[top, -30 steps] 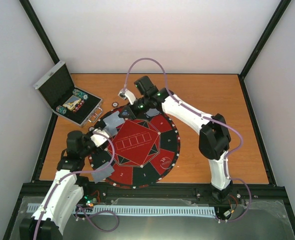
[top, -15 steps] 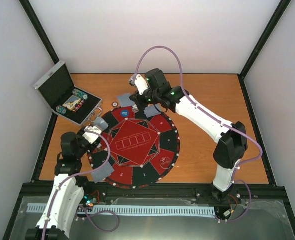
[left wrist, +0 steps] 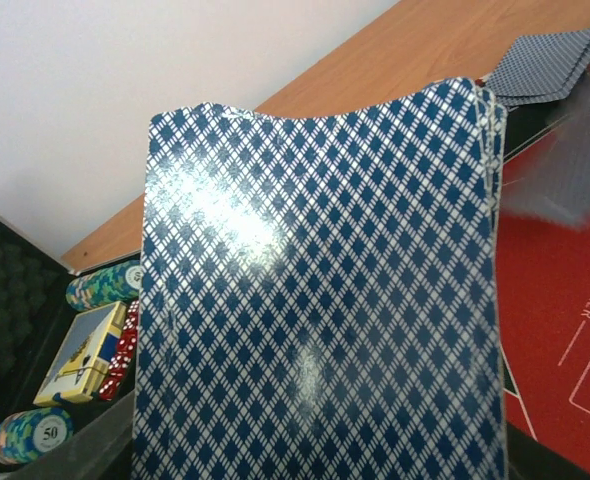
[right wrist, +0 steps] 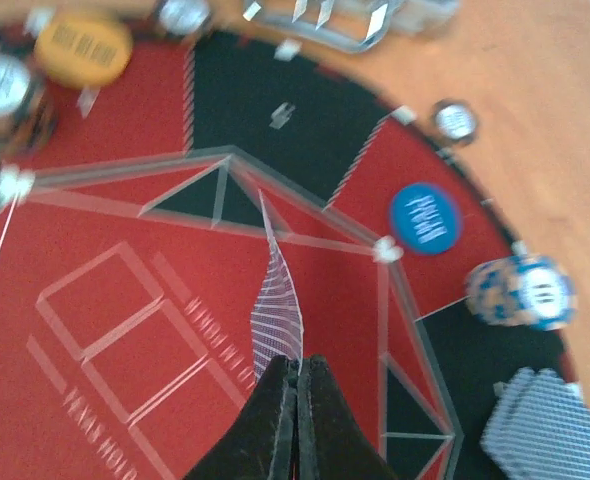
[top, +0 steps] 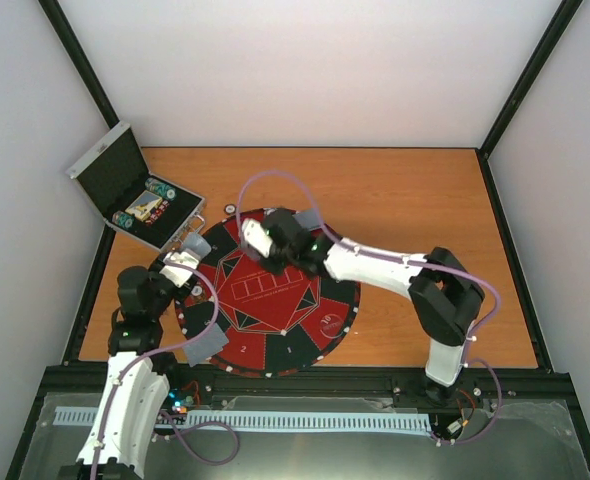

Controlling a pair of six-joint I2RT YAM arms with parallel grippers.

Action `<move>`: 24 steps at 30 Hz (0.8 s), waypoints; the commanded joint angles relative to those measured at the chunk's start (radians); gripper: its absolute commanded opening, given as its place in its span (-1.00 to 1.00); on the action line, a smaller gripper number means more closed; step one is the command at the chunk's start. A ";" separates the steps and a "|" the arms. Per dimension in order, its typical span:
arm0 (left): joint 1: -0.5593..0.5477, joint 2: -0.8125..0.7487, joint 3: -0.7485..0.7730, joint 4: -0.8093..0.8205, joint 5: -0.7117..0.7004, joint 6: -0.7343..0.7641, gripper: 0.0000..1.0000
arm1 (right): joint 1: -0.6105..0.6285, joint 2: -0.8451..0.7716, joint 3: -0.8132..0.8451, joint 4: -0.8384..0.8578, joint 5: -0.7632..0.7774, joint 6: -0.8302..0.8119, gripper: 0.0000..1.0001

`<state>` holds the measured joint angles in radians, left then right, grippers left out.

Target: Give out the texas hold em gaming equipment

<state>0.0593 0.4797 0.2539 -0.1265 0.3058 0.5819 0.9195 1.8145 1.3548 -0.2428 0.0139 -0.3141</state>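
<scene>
My left gripper (top: 180,268) holds a deck of blue-diamond-backed cards (left wrist: 320,290) that fills the left wrist view and hides its fingers. My right gripper (right wrist: 295,365) is shut on one card (right wrist: 278,300), seen edge-on and bent, above the red centre of the mat (right wrist: 125,330); from above it (top: 258,240) hangs over the mat's far left. A blue button (right wrist: 425,218), an orange button (right wrist: 83,48), a blue-white chip (right wrist: 520,292) and a card pile (right wrist: 545,425) lie on the mat. More cards lie at its near-left edge (top: 207,343) and far edge (top: 300,220).
The open silver case (top: 135,200) stands at the far left with chip stacks (left wrist: 105,285) and a card box (left wrist: 80,350) inside. A small white button (top: 231,209) lies on the table beyond the mat. The round mat (top: 325,320) covers the table's middle.
My right gripper has come down, over the mat's far-left part, holding a card. My left arm has shifted and risen a little, still holding the deck.
</scene>
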 commanded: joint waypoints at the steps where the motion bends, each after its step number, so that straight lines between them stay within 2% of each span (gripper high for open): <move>1: 0.027 -0.028 -0.004 0.049 0.003 -0.026 0.12 | 0.078 -0.032 -0.112 0.215 0.104 -0.195 -0.94; 5: 0.032 -0.035 -0.010 0.059 0.005 -0.029 0.13 | 0.149 0.026 -0.161 0.287 0.180 -0.279 -0.95; 13: 0.033 -0.039 -0.009 0.056 0.011 -0.029 0.13 | 0.278 0.185 -0.096 0.213 0.286 -0.314 -0.95; 24: 0.034 -0.041 -0.013 0.061 0.015 -0.031 0.13 | 0.281 0.273 -0.024 0.107 0.122 -0.201 -0.94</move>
<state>0.0841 0.4538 0.2401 -0.1040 0.3046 0.5663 1.2011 2.0403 1.2835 -0.1028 0.1921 -0.5621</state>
